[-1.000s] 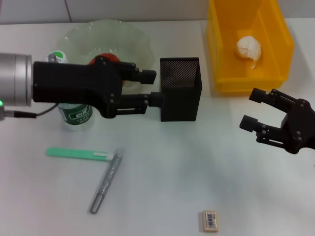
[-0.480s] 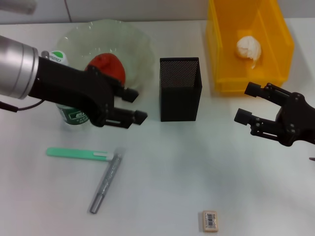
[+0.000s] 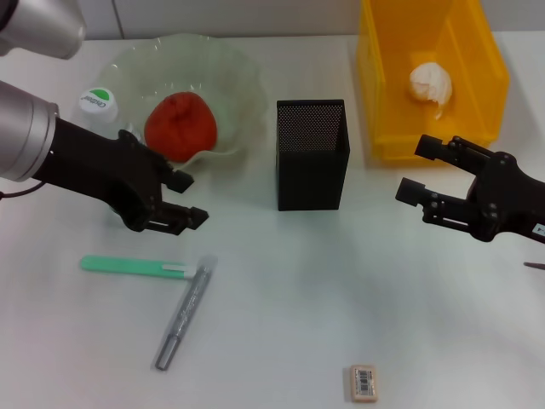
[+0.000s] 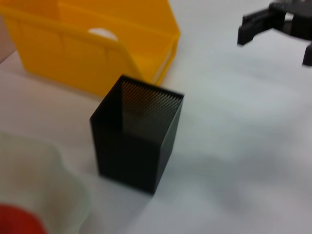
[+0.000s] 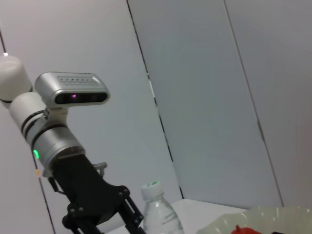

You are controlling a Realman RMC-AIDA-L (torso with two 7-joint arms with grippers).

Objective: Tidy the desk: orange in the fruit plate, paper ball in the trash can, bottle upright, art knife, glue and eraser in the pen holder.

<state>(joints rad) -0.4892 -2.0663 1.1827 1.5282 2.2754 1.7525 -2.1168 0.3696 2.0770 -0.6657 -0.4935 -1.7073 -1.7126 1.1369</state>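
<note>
The orange (image 3: 179, 126) lies in the pale-green fruit plate (image 3: 245, 85). Behind my left arm the bottle (image 3: 99, 101) stands upright, only its cap showing. My left gripper (image 3: 189, 198) hovers open and empty over the table in front of the plate. A slim green glue stick (image 3: 134, 266) and the silver art knife (image 3: 182, 317) lie just in front of it. The eraser (image 3: 364, 382) rests near the front edge. The paper ball (image 3: 430, 83) sits in the yellow trash can (image 3: 383, 102). My right gripper (image 3: 415, 169) hangs open and empty right of the black mesh pen holder (image 3: 312, 153).
The left wrist view shows the pen holder (image 4: 136, 141), the trash can (image 4: 97, 53) behind it and the right gripper (image 4: 273, 24) farther off. The right wrist view shows the upright bottle (image 5: 158, 212) and the plate's rim (image 5: 265, 214). Bare white table lies between pen holder and eraser.
My left gripper has drawn back from beside the pen holder, leftward and toward the front, uncovering the orange in the plate. The right gripper has shifted slightly left. Both stay open.
</note>
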